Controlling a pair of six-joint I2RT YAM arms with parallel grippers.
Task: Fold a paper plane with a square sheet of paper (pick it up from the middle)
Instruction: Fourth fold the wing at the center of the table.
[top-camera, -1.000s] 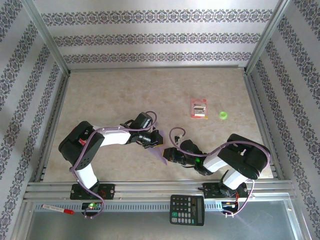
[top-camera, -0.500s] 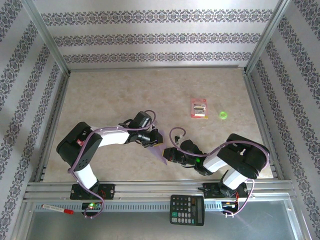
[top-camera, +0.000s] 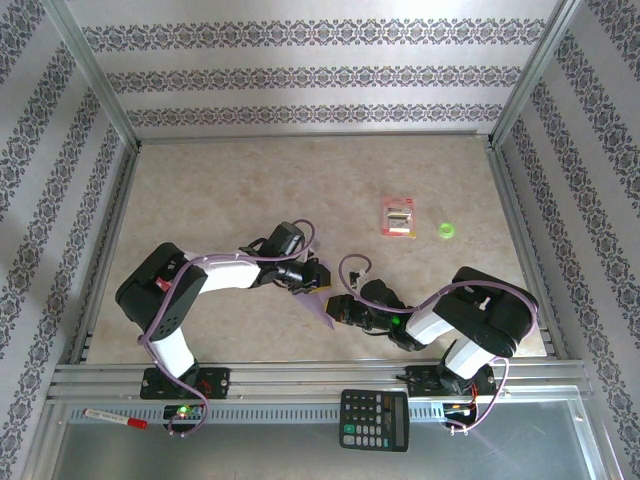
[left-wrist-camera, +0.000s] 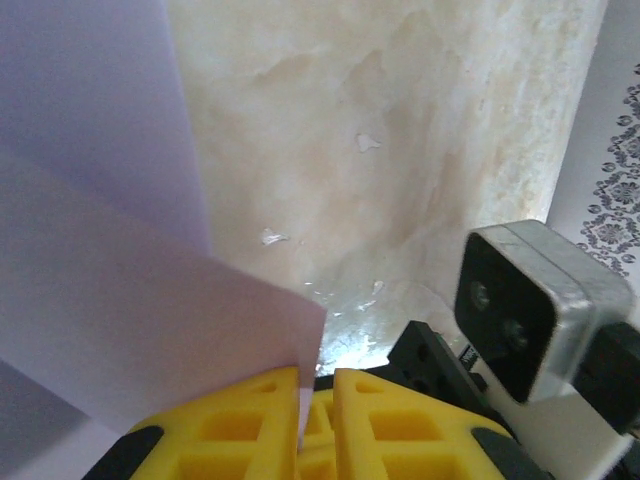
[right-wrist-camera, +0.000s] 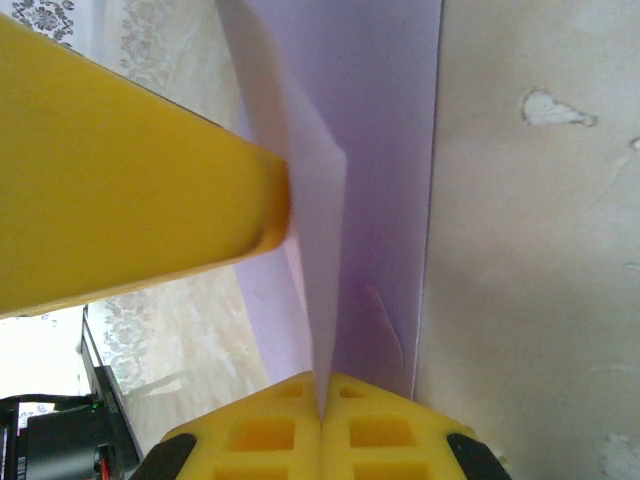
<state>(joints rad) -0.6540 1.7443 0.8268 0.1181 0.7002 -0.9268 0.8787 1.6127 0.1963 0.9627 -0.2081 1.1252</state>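
- Table (top-camera: 250, 180) — pale marbled top, walled on three sides by patterned paper and framed in metal rail.
- Left arm: reaches from its base at the near edge toward the table's middle. The left gripper (top-camera: 312, 277) sits low, just beside the right one.
- Right arm: bent back on itself, with the right gripper (top-camera: 333, 308) pointing left toward the left gripper.
- Calculator (top-camera: 374, 419): black, lying on the near rail between the two bases.
- Square sheet of paper (top-camera: 322, 305): pale lavender, partly folded, between the two grippers near the front middle of the table. In the top view most of it is hidden by them. In the left wrist view one flap (left-wrist-camera: 120, 300) stands up off the table, and in the right wrist view the layers (right-wrist-camera: 370, 150) stand on edge.
- Left gripper, wrist view (left-wrist-camera: 315, 400): the yellow jaws are nearly together and the paper's corner runs down into the narrow slot between them — loose. One of its fingers (right-wrist-camera: 130, 180) shows in the right wrist view, pressed against the sheet's side.
- Right gripper, wrist view (right-wrist-camera: 322, 400): jaws closed tight on the sheet's lower edge.
- Red-and-white packet (top-camera: 399, 217): flat on the table, far right of centre, well apart from the paper.
- Marker pen (top-camera: 115, 418): red-capped, on the near rail at left.
- Green ring (top-camera: 446, 231): just right of the packet.
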